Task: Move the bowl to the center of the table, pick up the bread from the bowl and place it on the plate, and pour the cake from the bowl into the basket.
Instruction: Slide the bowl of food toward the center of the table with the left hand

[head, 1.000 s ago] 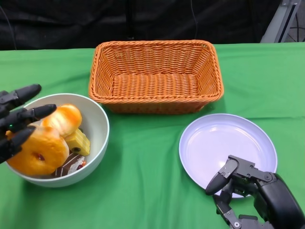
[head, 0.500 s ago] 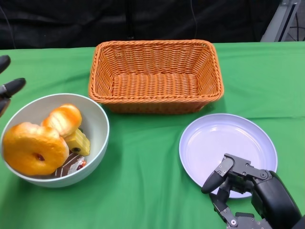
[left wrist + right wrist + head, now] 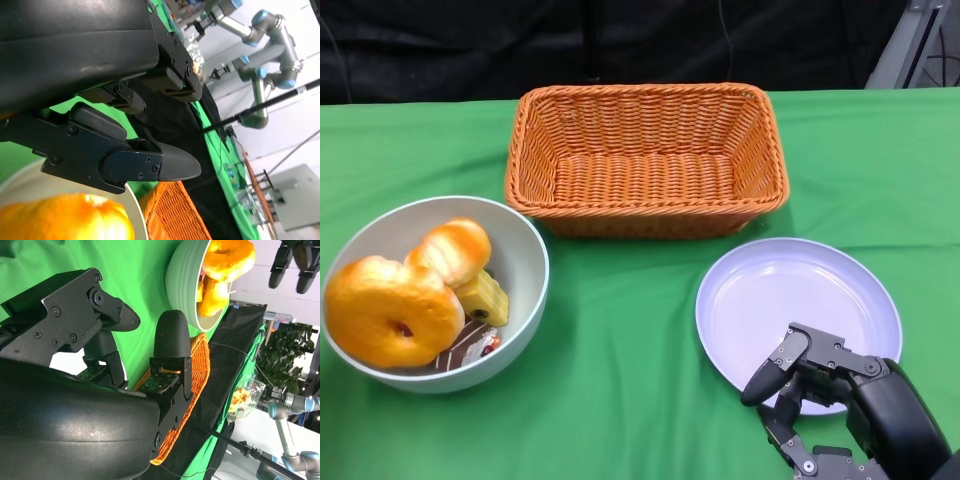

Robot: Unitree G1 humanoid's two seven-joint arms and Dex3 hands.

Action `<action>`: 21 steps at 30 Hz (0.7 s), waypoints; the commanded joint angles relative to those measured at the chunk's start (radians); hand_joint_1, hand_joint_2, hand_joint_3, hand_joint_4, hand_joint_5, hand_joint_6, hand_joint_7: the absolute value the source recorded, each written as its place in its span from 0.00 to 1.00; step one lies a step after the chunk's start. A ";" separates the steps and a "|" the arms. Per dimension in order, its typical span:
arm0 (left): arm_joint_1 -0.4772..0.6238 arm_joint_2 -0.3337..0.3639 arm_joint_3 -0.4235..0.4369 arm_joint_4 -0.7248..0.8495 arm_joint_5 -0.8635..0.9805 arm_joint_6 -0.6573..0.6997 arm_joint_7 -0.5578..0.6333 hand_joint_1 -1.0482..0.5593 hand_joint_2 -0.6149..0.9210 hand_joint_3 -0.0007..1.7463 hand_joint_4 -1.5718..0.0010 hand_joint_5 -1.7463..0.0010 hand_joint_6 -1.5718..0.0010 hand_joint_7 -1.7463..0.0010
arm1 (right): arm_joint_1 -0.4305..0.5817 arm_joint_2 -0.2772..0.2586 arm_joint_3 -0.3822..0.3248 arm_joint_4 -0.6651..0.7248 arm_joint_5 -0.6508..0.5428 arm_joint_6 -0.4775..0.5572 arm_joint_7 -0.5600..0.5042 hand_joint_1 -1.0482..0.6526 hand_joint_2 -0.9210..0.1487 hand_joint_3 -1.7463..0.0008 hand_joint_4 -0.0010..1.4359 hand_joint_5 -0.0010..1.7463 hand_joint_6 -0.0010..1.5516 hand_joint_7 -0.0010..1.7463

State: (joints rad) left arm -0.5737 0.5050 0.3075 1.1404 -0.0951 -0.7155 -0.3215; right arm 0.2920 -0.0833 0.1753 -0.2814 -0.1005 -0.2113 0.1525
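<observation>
A pale bowl (image 3: 527, 262) stands at the table's left, holding a big ring-shaped bread (image 3: 390, 312), a bread roll (image 3: 450, 250), a yellow cake (image 3: 485, 297) and a chocolate cake (image 3: 463, 348). The white plate (image 3: 790, 295) lies at the right, and my right hand (image 3: 835, 395) hovers over its near edge with fingers apart, holding nothing. My left hand (image 3: 125, 150) is outside the head view. Its wrist view shows spread, empty fingers above the bowl's rim (image 3: 138, 212) and the bread (image 3: 65, 220). The right wrist view shows the left hand (image 3: 295, 262) beside the bowl (image 3: 181, 277).
An orange wicker basket (image 3: 645, 93) stands at the back centre, just beyond the bowl and plate. A green cloth covers the table, with a bare stretch between bowl and plate. Black curtain behind the table.
My left hand has pulled back from over the bowl to the left and left the head view. The bowl and its contents stay put. The right hand has hardly moved.
</observation>
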 commanded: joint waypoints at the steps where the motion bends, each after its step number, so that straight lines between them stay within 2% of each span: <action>1: -0.042 0.080 -0.067 0.048 0.111 0.082 0.122 0.15 1.00 0.29 0.70 1.00 0.76 1.00 | 0.003 -0.003 -0.002 0.008 0.001 -0.005 -0.008 0.64 0.34 0.46 0.50 0.94 0.43 0.74; 4: -0.060 0.095 -0.101 0.068 0.159 0.127 0.173 0.14 1.00 0.31 0.72 1.00 0.77 1.00 | 0.003 -0.003 -0.003 0.009 0.003 -0.006 -0.007 0.63 0.34 0.47 0.51 0.94 0.43 0.74; 6: -0.072 0.103 -0.127 0.080 0.187 0.164 0.199 0.16 1.00 0.31 0.77 1.00 0.78 1.00 | 0.003 -0.004 -0.004 0.012 0.004 -0.009 -0.007 0.63 0.33 0.48 0.51 0.93 0.43 0.74; 12: -0.111 0.109 -0.180 0.102 0.232 0.291 0.220 0.20 1.00 0.32 0.85 1.00 0.82 1.00 | 0.006 -0.005 -0.007 0.010 0.013 -0.003 -0.003 0.64 0.30 0.49 0.50 0.93 0.43 0.74; 16: -0.153 0.113 -0.210 0.108 0.236 0.427 0.130 0.20 1.00 0.32 0.91 1.00 0.89 1.00 | 0.008 -0.003 -0.009 0.009 0.018 -0.002 -0.003 0.64 0.32 0.47 0.51 0.94 0.44 0.75; 21: -0.185 0.109 -0.221 0.120 0.234 0.510 0.058 0.21 1.00 0.33 0.94 1.00 0.93 1.00 | 0.009 -0.005 -0.010 0.014 0.014 -0.009 -0.005 0.64 0.33 0.46 0.50 0.95 0.43 0.75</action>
State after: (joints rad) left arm -0.7412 0.5938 0.0900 1.2449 0.1394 -0.2303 -0.2453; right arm 0.2937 -0.0834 0.1707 -0.2713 -0.0962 -0.2138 0.1521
